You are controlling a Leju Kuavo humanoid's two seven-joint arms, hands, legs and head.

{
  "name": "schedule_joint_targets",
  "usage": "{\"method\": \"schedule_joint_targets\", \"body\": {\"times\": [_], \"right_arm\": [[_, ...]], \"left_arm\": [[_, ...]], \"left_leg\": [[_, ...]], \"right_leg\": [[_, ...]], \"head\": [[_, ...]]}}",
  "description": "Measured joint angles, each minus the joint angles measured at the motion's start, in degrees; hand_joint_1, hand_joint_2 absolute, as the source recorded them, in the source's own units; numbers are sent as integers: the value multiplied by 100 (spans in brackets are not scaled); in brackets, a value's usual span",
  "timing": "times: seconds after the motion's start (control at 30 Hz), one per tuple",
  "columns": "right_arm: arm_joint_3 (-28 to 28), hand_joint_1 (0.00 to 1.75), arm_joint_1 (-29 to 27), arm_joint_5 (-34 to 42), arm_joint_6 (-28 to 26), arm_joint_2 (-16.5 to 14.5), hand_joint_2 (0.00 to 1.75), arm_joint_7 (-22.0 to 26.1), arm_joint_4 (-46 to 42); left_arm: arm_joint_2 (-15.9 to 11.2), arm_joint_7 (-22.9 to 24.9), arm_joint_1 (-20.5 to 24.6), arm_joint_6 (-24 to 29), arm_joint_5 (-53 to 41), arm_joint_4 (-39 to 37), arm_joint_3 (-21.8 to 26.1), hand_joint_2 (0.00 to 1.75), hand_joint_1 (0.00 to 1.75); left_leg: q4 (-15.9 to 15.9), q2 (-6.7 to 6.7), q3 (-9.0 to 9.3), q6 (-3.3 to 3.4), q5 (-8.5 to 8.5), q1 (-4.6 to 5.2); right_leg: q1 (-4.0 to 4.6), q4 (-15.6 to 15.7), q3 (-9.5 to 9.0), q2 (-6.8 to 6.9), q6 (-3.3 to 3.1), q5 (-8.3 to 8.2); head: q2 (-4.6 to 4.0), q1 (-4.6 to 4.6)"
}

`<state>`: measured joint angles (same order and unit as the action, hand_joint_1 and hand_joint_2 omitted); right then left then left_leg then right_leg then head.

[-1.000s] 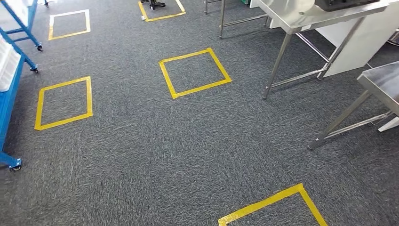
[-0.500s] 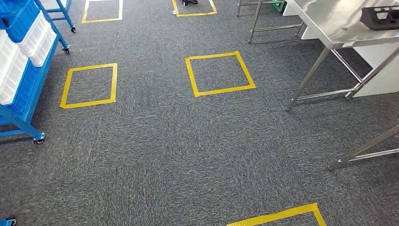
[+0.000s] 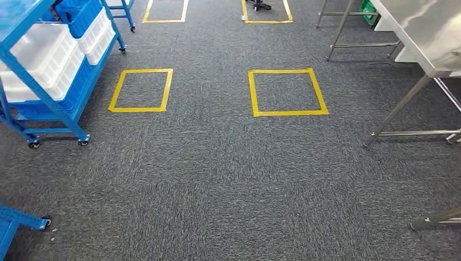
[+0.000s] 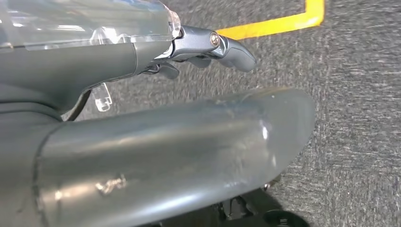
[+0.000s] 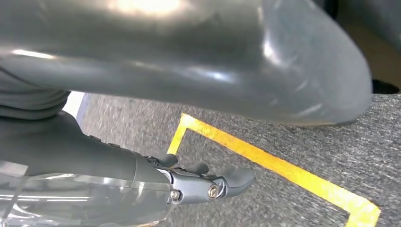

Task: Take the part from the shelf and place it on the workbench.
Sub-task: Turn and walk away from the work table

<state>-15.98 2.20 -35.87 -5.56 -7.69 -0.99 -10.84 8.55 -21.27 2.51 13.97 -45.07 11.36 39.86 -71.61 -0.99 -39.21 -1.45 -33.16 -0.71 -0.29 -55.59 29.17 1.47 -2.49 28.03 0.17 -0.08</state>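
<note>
Both hands hang empty over coarse grey carpet, the left hand (image 4: 208,47) and right hand (image 5: 208,182) with fingers loosely extended. To do this approach well, the robot should square up to the blue wheeled shelf (image 3: 41,89) before reaching. Its white plastic bins (image 3: 41,57) probably hold the part; I cannot tell. Farther off, yellow tape squares (image 3: 287,92) and the steel workbench (image 3: 421,32).

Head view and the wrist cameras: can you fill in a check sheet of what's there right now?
Surface: grey carpet with yellow tape squares.
Job's things: blue shelf cart with white bins; steel workbench; the part itself cannot be told.
Clutter: nothing seen.
Hands: left hand and right hand hold nothing, fingers extended.
Cables: nothing seen.
Surroundings: another table's legs beyond.
</note>
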Motion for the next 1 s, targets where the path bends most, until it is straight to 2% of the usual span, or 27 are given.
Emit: {"method": "schedule_joint_targets", "body": {"times": [0.03, 0.07, 0.1, 0.17, 0.2, 0.23, 0.3, 0.33, 0.4, 0.47, 0.5, 0.53, 0.57, 0.6, 0.63, 0.67, 0.7, 0.73, 0.77, 0.8, 0.93, 0.97, 1.0], "right_arm": [[3, 0, -2, 0, 1, -1, 0, 0, 0], [5, 0, -1, 0, 1, -1, 0, 0, 0], [8, 0, 1, 0, 1, -1, 0, 0, 0], [12, 0, 5, 0, 0, 2, 0, 1, 0], [14, 0, 6, 0, 0, 5, 0, 0, 0], [15, 0, 13, -1, 0, 9, 0, 0, 0], [17, 0, 36, -2, 1, 13, 0, 0, 0], [18, 0, 47, -2, 1, 13, 0, 1, 0], [19, 0, 49, -9, 12, 12, 0, 2, 0], [22, 0, 38, -30, 51, 12, 0, 3, 1], [25, 0, 33, -40, 80, 13, 0, 3, 1], [27, 0, 30, -49, 117, 13, 0, 2, 2], [29, 0, 29, -57, 163, 13, 0, -1, 2], [33, 0, 30, -71, 220, 13, 0, -12, 2], [39, 0, 30, -91, 281, 13, 0, -31, 2], [49, 0, 29, -119, 334, 13, 0, -55, 2], [60, 0, 28, -146, 374, 16, 0, -84, 3], [73, 0, 30, -172, 397, 19, 0, -107, 4], [86, 0, 35, -197, 411, 21, 0, -127, 5], [96, 0, 42, -213, 417, 24, 0, -141, 7], [108, 0, 53, -234, 425, 24, 0, -155, 7], [117, 0, 58, -254, 450, 21, 0, -163, 7], [137, 0, 61, -285, 492, 15, 0, -177, 7]], "left_arm": [[-1, 0, -4, 0, 0, -1, 4, 0, 0], [-2, 0, -11, 0, 0, -1, 7, 0, 0], [-4, 0, -18, 0, 0, 0, 10, 0, 0], [-5, 0, -15, 0, 0, 0, 16, 0, 0], [0, 0, -7, -1, -1, -1, 18, 0, 0], [3, 0, -4, -2, -2, -1, 20, 0, 0], [2, 0, -11, -2, -4, -2, 25, 0, 0], [-6, 0, -16, 1, -4, -1, 27, 0, 0], [-16, 1, -10, 7, -6, -1, 29, 0, 0], [-21, 2, 6, 9, -11, 0, 29, 0, 0], [-22, 4, 12, 9, -15, 0, 29, 0, 0], [-22, 9, 13, 7, -25, -1, 29, 0, 0], [-22, 17, 10, 4, -37, -1, 29, 0, 0], [-22, 28, 6, 1, -51, -2, 29, 0, 0], [-22, 39, 4, -3, -65, -2, 29, 0, 0], [-18, 49, 4, -5, -78, -2, 29, 0, 0], [-13, 57, 10, -8, -91, -2, 29, 0, 0], [-8, 66, 19, -10, -101, -2, 29, 0, 0], [-2, 73, 24, -12, -110, -2, 29, 0, 0], [-1, 80, 30, -14, -116, -2, 29, 0, 0], [-1, 85, 27, -15, -118, -2, 29, 0, 0], [-1, 95, 20, -17, -122, -2, 29, 0, 0], [-4, 108, 12, -19, -127, -2, 29, 0, 0]], "left_leg": [[-186, 22, -91, -33, -35, -30], [-144, 47, -66, -67, 46, -62], [122, 95, 78, -101, 216, -95], [884, 301, 488, -159, 554, -133], [1138, 379, 622, -142, 639, -134], [1249, 422, 674, -103, 657, -123], [1243, 345, 642, 19, 646, -96], [1247, 293, 633, 66, 653, -91], [1262, 186, 622, 147, 675, -82], [1269, 76, 602, 205, 691, -52], [1268, 11, 591, 227, 695, -27], [1268, -63, 586, 241, 698, 1], [1267, -143, 588, 250, 700, 28], [1266, -230, 598, 256, 702, 51], [1266, -311, 611, 259, 703, 66], [1268, -390, 620, 260, 704, 69], [1266, -459, 620, 257, 706, 73], [1265, -520, 606, 246, 714, 68], [1265, -575, 586, 231, 723, 58], [1263, -612, 569, 217, 732, 55], [1268, -649, 555, 201, 741, 39], [1282, -682, 551, 183, 749, 39], [1275, -661, 551, 164, 743, 49]], "right_leg": [[-4, -5, -4, 85, 11, 14], [-15, -14, -11, 162, 32, 32], [-31, -34, -22, 232, 62, 56], [-44, -110, -39, 351, 155, 133], [-41, -155, -44, 394, 205, 175], [-28, -188, -47, 430, 248, 205], [-34, -203, -69, 500, 306, 230], [-52, -209, -81, 482, 335, 253], [-94, -433, 4, 259, 367, 449], [-92, -1108, 342, -16, 349, 825], [-74, -1505, 557, -69, 324, 977], [-50, -1796, 730, -96, 289, 1040], [-21, -1891, 815, -115, 243, 982], [13, -1756, 791, -144, 186, 806], [51, -1453, 680, -192, 127, 571], [92, -1053, 523, -327, 61, 338], [120, -711, 392, -484, 9, 168], [141, -483, 310, -600, -22, 71], [156, -359, 271, -682, -40, 32], [160, -340, 272, -674, -38, 24], [174, -333, 270, -624, -34, 17], [171, -312, 259, -596, -39, 10], [154, -254, 227, -531, -42, -14]], "head": [[1, 0], [1, -1], [1, -1], [1, -5], [1, -2], [1, 10], [1, 35], [1, 44], [0, 54], [-1, 67], [0, 71], [0, 72], [0, 73], [1, 72], [1, 71], [1, 72], [1, 67], [1, 69], [1, 73], [1, 74], [1, 84], [1, 85], [1, 84]]}}
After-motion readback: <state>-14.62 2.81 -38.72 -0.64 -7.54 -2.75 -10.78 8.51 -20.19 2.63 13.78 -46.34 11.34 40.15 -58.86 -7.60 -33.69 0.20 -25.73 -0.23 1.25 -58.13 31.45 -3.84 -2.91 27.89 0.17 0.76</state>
